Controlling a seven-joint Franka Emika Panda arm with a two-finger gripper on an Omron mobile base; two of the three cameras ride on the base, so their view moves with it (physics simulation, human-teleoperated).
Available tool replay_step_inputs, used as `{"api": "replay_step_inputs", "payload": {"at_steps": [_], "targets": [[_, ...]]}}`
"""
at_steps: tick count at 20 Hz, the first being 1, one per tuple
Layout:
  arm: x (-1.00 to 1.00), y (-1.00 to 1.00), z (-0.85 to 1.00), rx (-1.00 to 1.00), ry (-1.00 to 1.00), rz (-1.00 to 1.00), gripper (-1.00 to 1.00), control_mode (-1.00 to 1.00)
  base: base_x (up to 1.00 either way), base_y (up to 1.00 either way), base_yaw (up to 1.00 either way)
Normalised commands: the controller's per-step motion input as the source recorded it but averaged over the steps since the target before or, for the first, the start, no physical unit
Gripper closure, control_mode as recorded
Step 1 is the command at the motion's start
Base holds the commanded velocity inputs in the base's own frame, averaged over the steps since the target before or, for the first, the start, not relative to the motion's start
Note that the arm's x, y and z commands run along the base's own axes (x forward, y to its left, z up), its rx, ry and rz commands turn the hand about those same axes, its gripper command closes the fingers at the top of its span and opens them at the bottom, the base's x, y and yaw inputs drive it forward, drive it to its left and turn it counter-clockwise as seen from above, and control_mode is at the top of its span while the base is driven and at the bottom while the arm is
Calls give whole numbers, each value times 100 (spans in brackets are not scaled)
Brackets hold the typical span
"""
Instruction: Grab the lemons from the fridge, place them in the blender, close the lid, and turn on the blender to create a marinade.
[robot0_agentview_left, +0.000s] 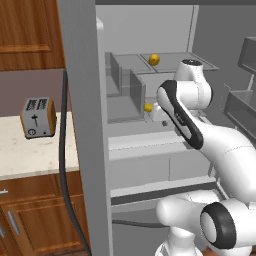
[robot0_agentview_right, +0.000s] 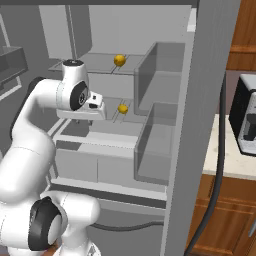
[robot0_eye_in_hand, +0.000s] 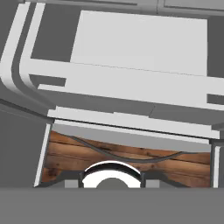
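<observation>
The fridge (robot0_agentview_left: 82, 125) (robot0_agentview_right: 200, 125) stands open, its pale shelves facing me. One lemon (robot0_agentview_left: 154, 59) (robot0_agentview_right: 119, 60) rests on the upper shelf. A second lemon (robot0_agentview_left: 148, 107) (robot0_agentview_right: 122, 108) lies on the shelf below, just beside my hand. My gripper (robot0_agentview_right: 80, 118) hangs over the lower shelves, pointing down, open with nothing in it. The second lemon is level with the hand's side, apart from the fingers. The hand view looks down past the fridge ledges (robot0_eye_in_hand: 131, 87) to the wooden floor (robot0_eye_in_hand: 109, 157). The blender and the lid are out of view.
A silver toaster (robot0_agentview_left: 38, 117) (robot0_agentview_right: 246, 115) stands on the pale counter (robot0_agentview_left: 30, 155) beside the fridge. A dark cable (robot0_agentview_left: 62, 150) hangs along the door's edge. Translucent bins (robot0_agentview_left: 125, 95) (robot0_agentview_right: 155, 135) line the shelves. Door racks (robot0_agentview_left: 245, 105) jut out on the far side.
</observation>
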Motion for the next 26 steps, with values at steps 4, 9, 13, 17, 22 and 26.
{"api": "replay_step_inputs", "payload": {"at_steps": [4, 9, 13, 17, 22, 26], "targets": [[-9, 0, -2, 0, 0, 0, -100, -100, 0, 0, 0], [-7, 12, 6, -1, -29, 0, -100, -100, 0, 0, 0], [24, 0, 64, 0, -53, -2, -100, -100, 0, 0, 0], [91, -10, -6, 2, -8, -4, -100, -100, 0, 0, 0], [86, -29, -43, 0, 0, -1, -100, -100, 0, 0, 0], [56, -40, -44, 0, 0, 0, -100, -100, 0, 0, 0]]}}
